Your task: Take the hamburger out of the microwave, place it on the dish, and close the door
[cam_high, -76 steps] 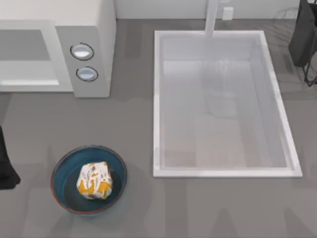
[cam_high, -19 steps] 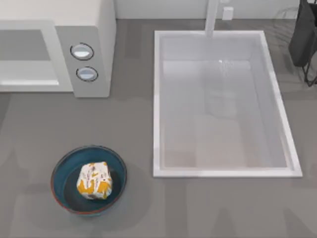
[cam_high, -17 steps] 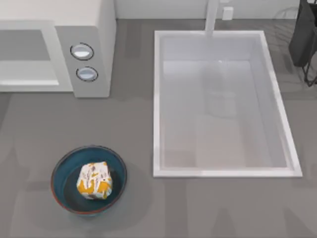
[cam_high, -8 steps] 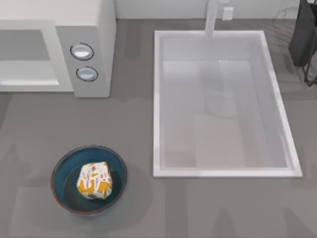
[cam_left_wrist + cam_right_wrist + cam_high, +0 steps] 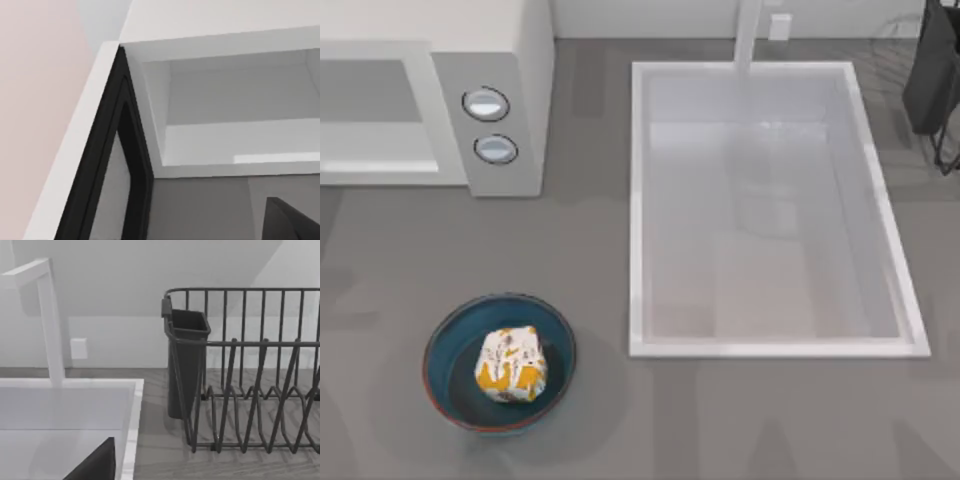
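The hamburger (image 5: 510,365), a whitish lump with orange patches, lies in the middle of the teal dish (image 5: 445,345) at the table's front left. The white microwave (image 5: 535,60) stands at the back left, its knob panel (image 5: 490,125) facing the front. In the left wrist view its cavity (image 5: 240,100) stands bare, and the door (image 5: 100,190), dark-framed on the inside, is swung open beside it. A dark part of my left gripper (image 5: 290,222) shows close in front of the cavity. A dark part of my right gripper (image 5: 95,465) shows over the sink's back corner.
A white sink basin (image 5: 770,210) with a faucet (image 5: 748,35) takes up the table's right half. A dark wire dish rack (image 5: 250,390) with a cutlery cup (image 5: 185,360) stands at the back right. Grey countertop (image 5: 570,250) lies between the microwave, dish and sink.
The dark left arm that showed at the top view's left edge 4.6 s ago has left that view. Hamburger, dish and microwave have not moved.
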`<act>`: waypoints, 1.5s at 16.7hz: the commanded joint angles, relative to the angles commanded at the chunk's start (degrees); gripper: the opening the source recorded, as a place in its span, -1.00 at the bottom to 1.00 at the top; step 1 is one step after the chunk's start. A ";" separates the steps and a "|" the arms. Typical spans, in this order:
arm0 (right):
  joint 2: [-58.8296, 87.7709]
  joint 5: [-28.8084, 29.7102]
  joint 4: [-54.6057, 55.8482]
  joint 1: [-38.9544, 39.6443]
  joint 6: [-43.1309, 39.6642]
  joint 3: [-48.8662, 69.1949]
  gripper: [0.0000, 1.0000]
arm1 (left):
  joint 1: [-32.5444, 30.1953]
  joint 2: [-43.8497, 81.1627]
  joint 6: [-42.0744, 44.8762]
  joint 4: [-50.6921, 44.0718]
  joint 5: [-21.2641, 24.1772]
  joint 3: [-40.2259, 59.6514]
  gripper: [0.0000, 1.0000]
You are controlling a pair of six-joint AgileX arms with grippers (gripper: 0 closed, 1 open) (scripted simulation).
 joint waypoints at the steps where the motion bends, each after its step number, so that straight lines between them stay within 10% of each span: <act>1: 0.00 0.00 0.00 0.00 0.00 0.00 1.00 | 2.18 5.77 2.88 -1.94 0.99 3.96 -1.00; 12: 0.00 0.00 0.00 0.00 0.00 0.00 1.00 | 21.43 62.78 30.83 -19.97 8.75 41.79 -1.00; 25: 0.00 0.00 0.00 0.00 0.00 0.00 1.00 | 23.49 70.65 34.57 -18.02 9.38 43.27 -1.00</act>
